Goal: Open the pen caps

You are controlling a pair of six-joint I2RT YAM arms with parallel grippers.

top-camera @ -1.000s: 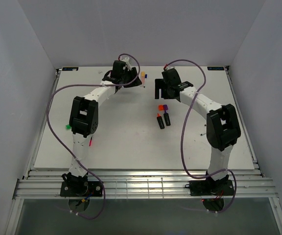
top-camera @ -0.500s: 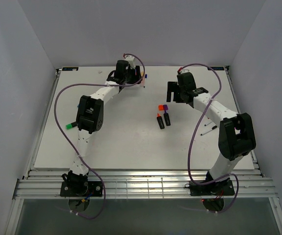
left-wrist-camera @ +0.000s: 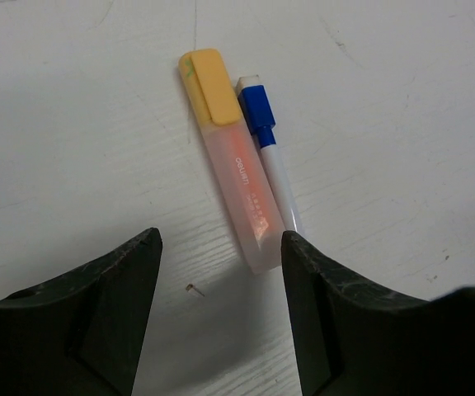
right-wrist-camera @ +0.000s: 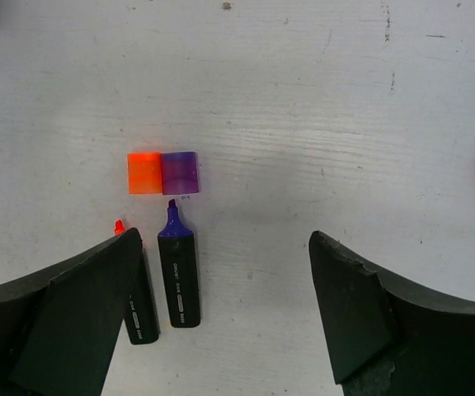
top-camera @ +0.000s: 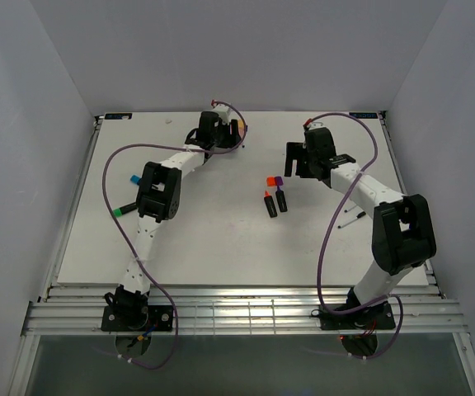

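Bright, even overhead light, soft faint shadows, all views sharp.

The left end effector (top-camera: 231, 132) has slid right over the orange-capped highlighter (left-wrist-camera: 225, 157) with jaws spread wider, its elbow pulling in to uncover a green-capped marker (top-camera: 120, 210) and a small blue thing (top-camera: 130, 177), while the right end effector (top-camera: 293, 157) has swung right, baring two thin pens (top-camera: 351, 216).

Between the spread fingers of my right claw (right-wrist-camera: 225, 239), two black barrels (right-wrist-camera: 179, 276) crowd one finger and the table (right-wrist-camera: 254, 272) beside them lies bare; orange cap (right-wrist-camera: 144, 172) and purple cap (right-wrist-camera: 180, 172) touch just beyond
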